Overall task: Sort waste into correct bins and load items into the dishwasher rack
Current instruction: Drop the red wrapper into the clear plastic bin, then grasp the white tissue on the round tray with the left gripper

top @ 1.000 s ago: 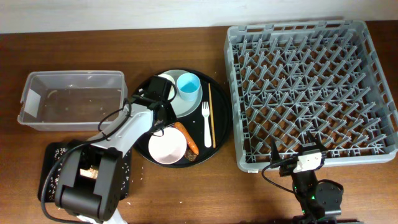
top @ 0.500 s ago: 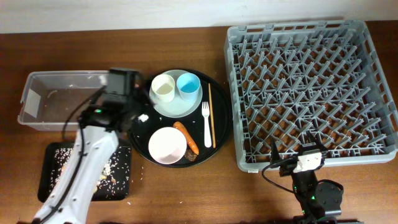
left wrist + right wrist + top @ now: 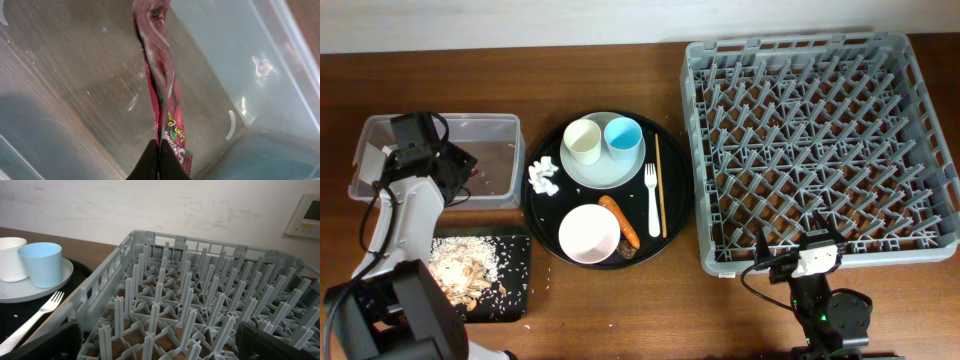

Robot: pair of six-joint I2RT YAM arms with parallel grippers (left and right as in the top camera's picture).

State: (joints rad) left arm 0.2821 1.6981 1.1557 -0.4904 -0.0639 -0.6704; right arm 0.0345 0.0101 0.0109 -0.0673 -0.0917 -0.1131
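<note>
My left gripper [image 3: 461, 168] is shut on the red crinkly wrapper [image 3: 159, 75] and holds it hanging inside the clear tub [image 3: 500, 125], whose floor [image 3: 90, 85] fills the left wrist view. On the round black tray [image 3: 542, 218] are white tissue bits [image 3: 542, 177], a cream cup [image 3: 583, 140] and a light blue cup [image 3: 623, 138] on the pale plate [image 3: 605, 170], the bowl [image 3: 588, 234], the carrot [image 3: 619, 220], a dark brown lump [image 3: 627, 253], the fork [image 3: 652, 197] and the chopsticks [image 3: 659, 185]. My right gripper [image 3: 160, 350] is open and empty at the front edge of the grey rack [image 3: 820, 140].
The shallow black rectangular tray [image 3: 517, 250] at the front left holds pale food scraps [image 3: 460, 265]. The right wrist view shows the rack's pegs [image 3: 200, 305], the blue cup [image 3: 42, 262] and the fork [image 3: 40, 312]. The left arm reaches over the tub's left half.
My left arm has swung left from the round tray to inside the clear tub, carrying the red wrapper. The tissue bits now show. The right arm has not moved.
</note>
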